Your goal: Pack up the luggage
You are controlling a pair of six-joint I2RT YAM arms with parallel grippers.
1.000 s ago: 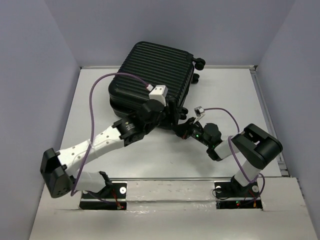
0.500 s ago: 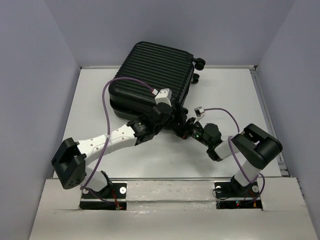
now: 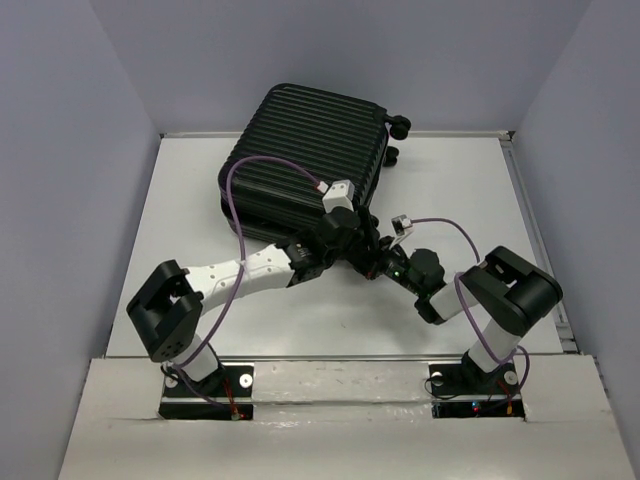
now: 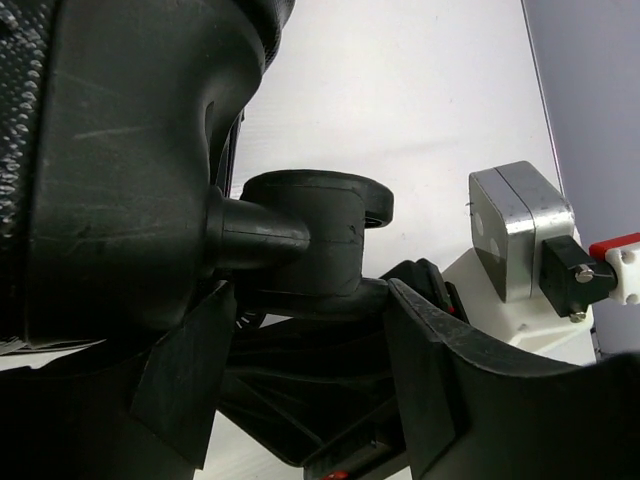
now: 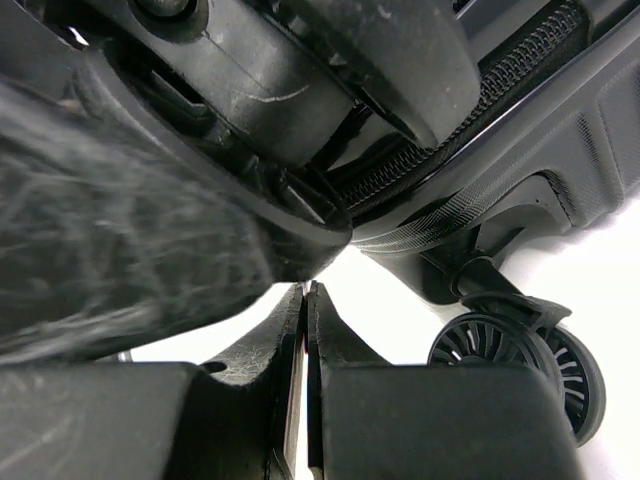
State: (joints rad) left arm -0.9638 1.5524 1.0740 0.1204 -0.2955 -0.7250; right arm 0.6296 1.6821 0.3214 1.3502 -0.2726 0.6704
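Black luggage point(image 3: 300, 150), near corner hidden behind left gripper point(image 3: 358, 243), caster wheel point(image 4: 310, 230) cropped

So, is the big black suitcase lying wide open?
No, the luggage lies with its ribbed halves stacked together, not spread apart.

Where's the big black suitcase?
Top view: the luggage lies at the table's far edge, left of middle, its near right corner beside the left gripper and right gripper.

Overhead view looking down, both wrist views close against luggage point(image 3: 300, 150)
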